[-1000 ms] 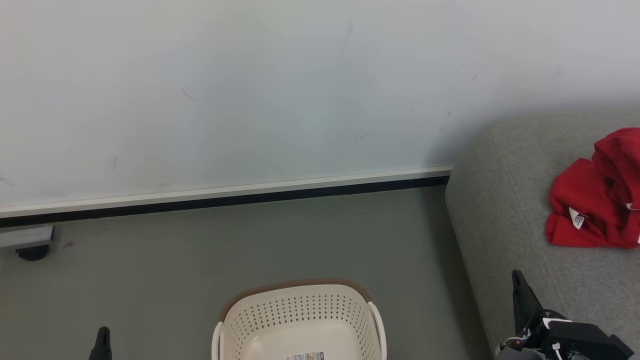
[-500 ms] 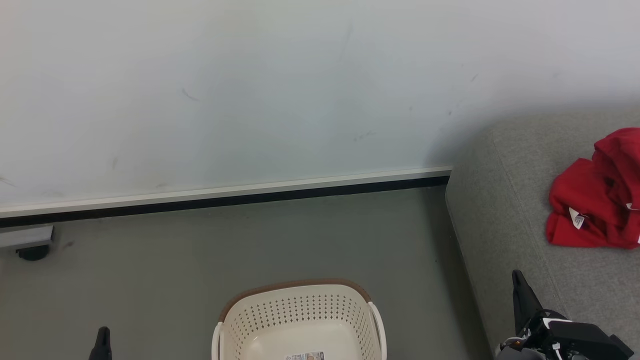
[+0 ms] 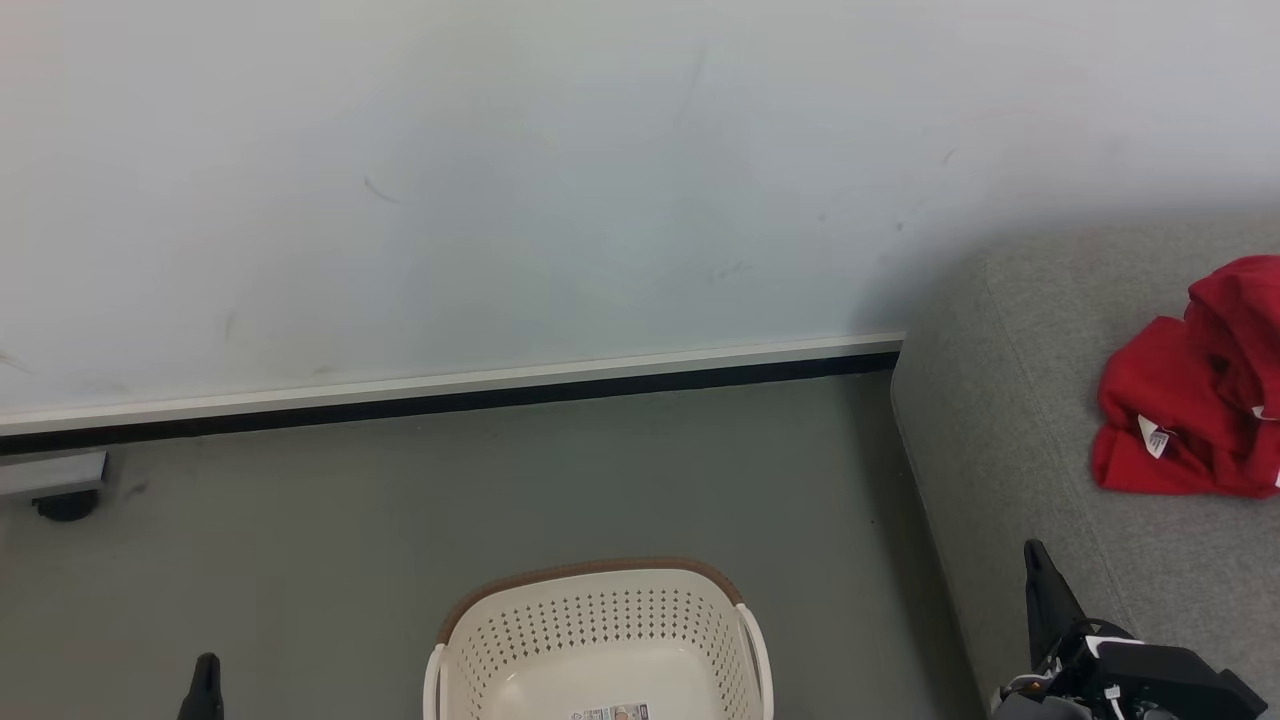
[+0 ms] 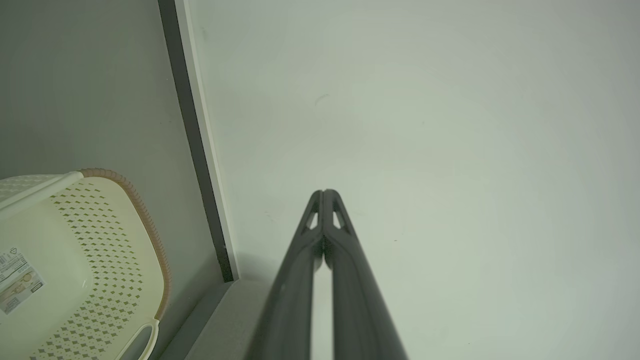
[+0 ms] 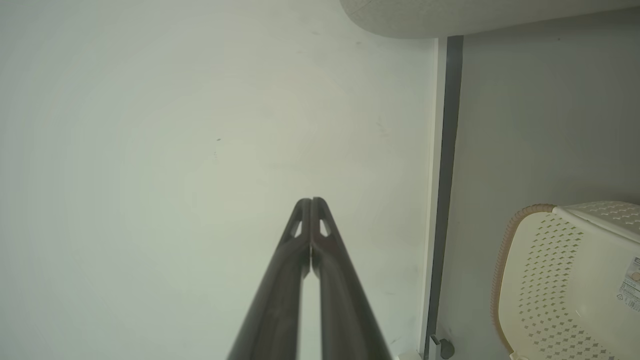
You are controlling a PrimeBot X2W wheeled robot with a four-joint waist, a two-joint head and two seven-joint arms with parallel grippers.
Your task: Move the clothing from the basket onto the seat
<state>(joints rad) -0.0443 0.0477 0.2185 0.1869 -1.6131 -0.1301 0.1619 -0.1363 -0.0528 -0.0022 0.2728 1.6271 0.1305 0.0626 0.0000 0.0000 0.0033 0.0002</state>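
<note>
While empty, left gripper (right gripper too) clamps.

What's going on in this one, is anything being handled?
Nothing is being handled right now. The red clothing lies in a heap on the grey seat, and the part of the basket in view holds no garment. The left gripper and right gripper are both shut and empty, pointing toward the wall.
</note>
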